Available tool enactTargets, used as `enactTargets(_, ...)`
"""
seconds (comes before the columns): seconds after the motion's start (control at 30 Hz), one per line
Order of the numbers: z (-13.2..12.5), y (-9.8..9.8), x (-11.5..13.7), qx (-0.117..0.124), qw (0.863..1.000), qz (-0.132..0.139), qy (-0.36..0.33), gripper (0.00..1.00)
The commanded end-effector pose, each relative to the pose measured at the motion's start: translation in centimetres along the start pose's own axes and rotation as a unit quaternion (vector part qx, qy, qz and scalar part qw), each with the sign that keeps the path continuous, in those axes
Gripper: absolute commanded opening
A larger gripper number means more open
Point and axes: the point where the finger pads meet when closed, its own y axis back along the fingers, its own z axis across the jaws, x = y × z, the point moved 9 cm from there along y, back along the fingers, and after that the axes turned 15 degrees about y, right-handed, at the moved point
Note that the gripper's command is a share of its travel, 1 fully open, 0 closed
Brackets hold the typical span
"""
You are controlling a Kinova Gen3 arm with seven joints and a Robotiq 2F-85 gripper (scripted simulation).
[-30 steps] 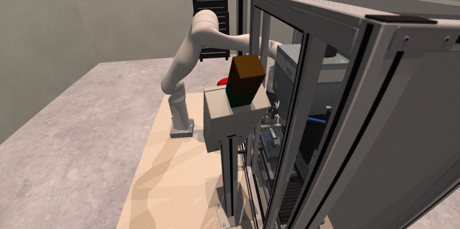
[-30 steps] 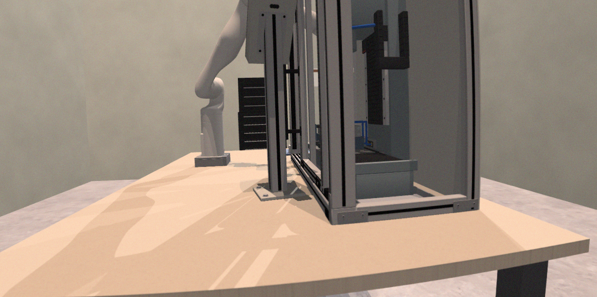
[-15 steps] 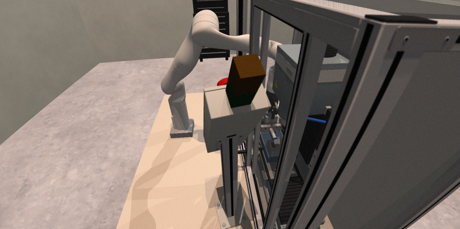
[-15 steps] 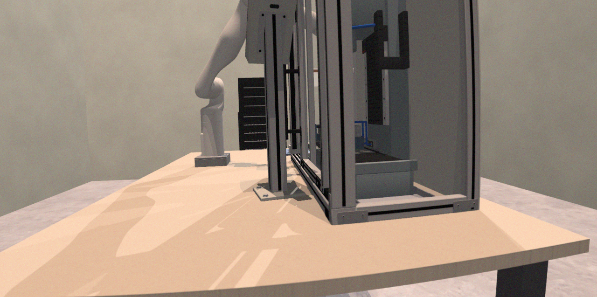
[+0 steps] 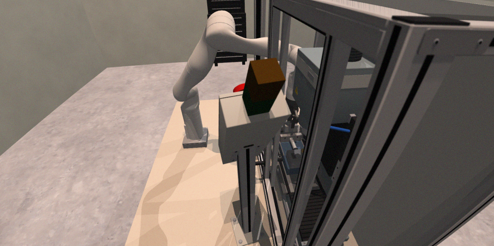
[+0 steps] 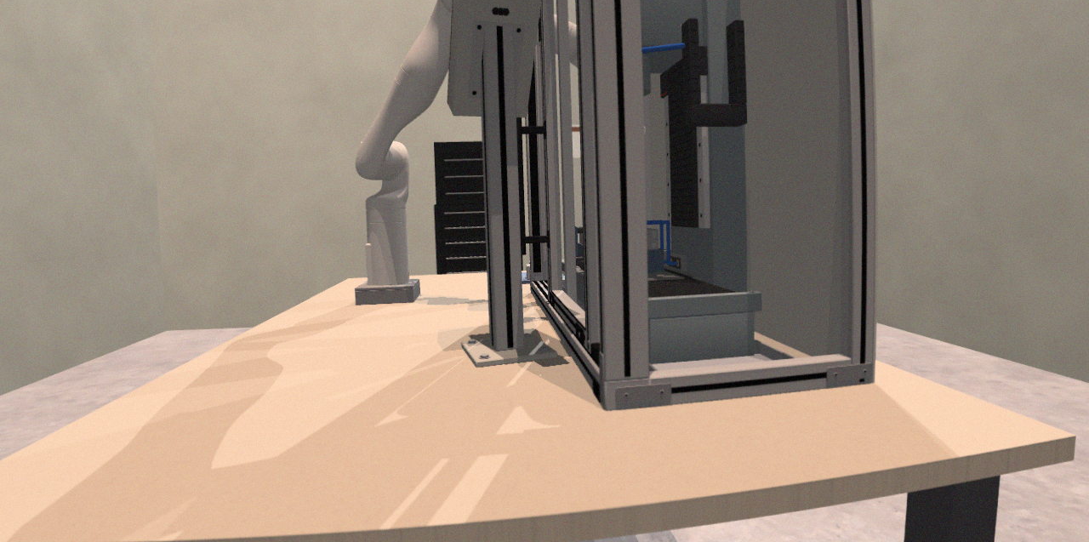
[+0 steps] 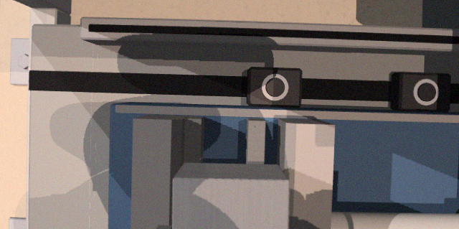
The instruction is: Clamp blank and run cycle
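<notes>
The blank [image 7: 231, 205] is a plain grey metal block at the bottom of the wrist view, over the gap between the vise's left jaw [image 7: 152, 175] and right jaw [image 7: 311, 157]. My gripper [image 5: 293, 122] is shut on it inside the guard; the fingertips are out of the wrist view. One low bar [image 7: 255, 141] shows upright beyond the blank; a darker bar [image 7: 193, 139] stands beside the left jaw. Whether the blank touches bars, jaws or stop cannot be told. The control box [image 5: 248, 140] shows from behind, with its amber lamp [image 5: 267, 71] unlit. Knob, green button, plate and setting master are not visible.
Guard posts [image 5: 312, 133] [image 6: 624, 157] stand close around the arm. The machine head [image 5: 314, 95] is beside the wrist. The control column [image 6: 502, 234] stands outside the guard. A pale cylinder [image 7: 376, 221] lies right of the right jaw, and two black clamps [image 7: 274, 97] [image 7: 419, 105] sit behind the vise.
</notes>
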Motion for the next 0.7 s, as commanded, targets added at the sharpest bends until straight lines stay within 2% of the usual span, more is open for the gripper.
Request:
enactTargets(0.0,0.08,-0.02,0.11,-0.002,1.0,0.004,-0.004,0.1)
enactTargets(0.67,0.01,-0.32,-0.06,-0.001,1.0,0.002,-0.002,0.1)
